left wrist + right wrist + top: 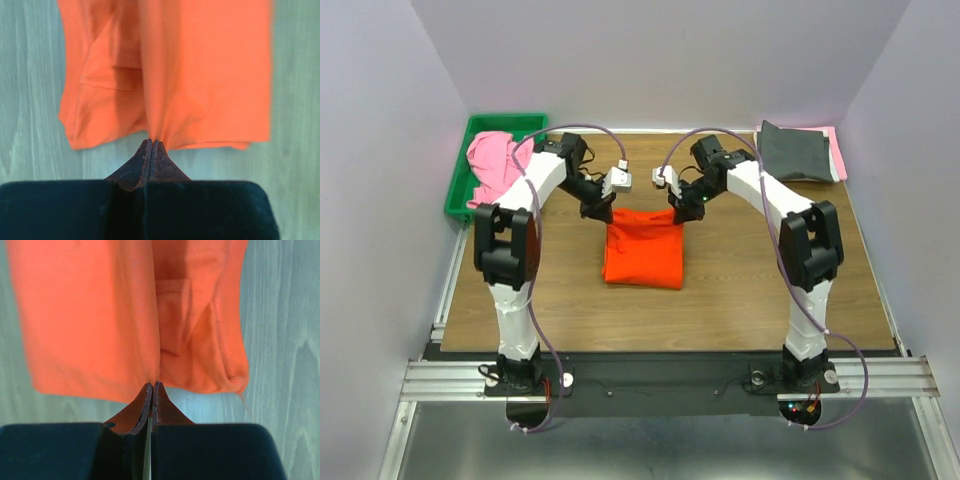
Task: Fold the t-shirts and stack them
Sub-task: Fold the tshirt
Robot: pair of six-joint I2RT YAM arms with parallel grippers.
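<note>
Over the table [750,290], the orange shirt [642,248] hangs from both grippers. It is light, limp cloth, likely to sag between holds. The left gripper [151,143] and right gripper [152,385] are each clamped on its far edge, towards opposite corners.

At middle of the tabletop [740,290], a folded t-shirt [642,247]. In far left corner, a plastic tray [458,182], with a crumpled t-shirt [495,160] inside. In far right corner, a stack of two folded t-shirts [800,152], well apart from both.
</note>
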